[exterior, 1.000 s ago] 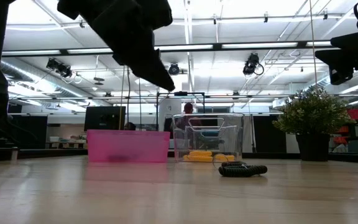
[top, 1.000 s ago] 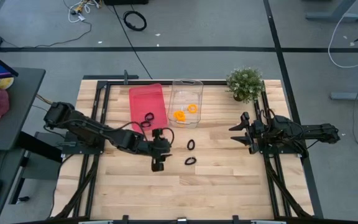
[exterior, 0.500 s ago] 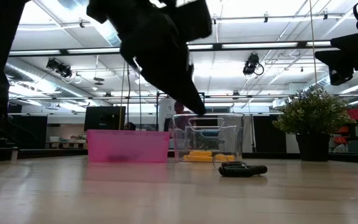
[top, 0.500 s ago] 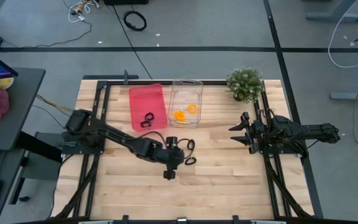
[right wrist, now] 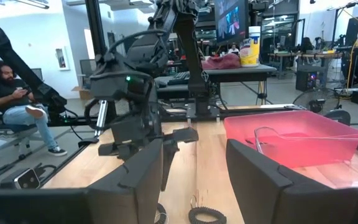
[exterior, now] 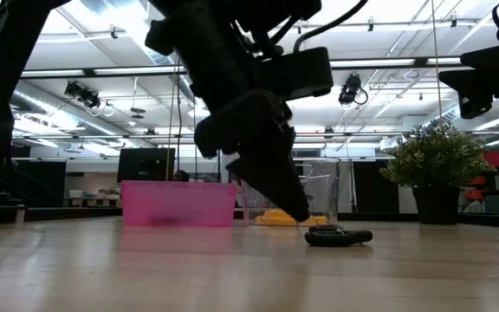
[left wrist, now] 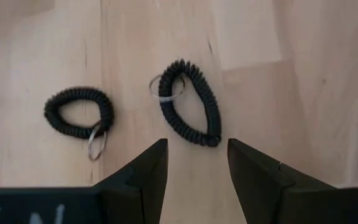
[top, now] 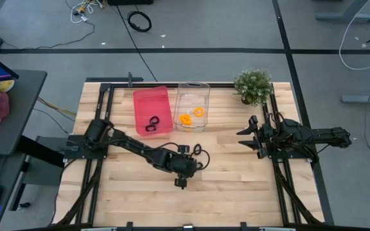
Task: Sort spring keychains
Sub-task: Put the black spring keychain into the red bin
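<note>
Left gripper point(left wrist: 194, 163) has advanced — fingers point(left wrist: 146, 167) spread — over black keychains point(left wrist: 190, 102).

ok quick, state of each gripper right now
Left gripper: open, empty, poised over a black keychain on the table.
Right gripper: open, empty, waiting at the table's right side.

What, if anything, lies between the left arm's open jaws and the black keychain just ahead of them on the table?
Nothing visible does. In the wrist view only bare wood separates the left gripper, jaws open, from the nearer black keychain. A second black keychain lies off to one side, clear of the path.
</note>
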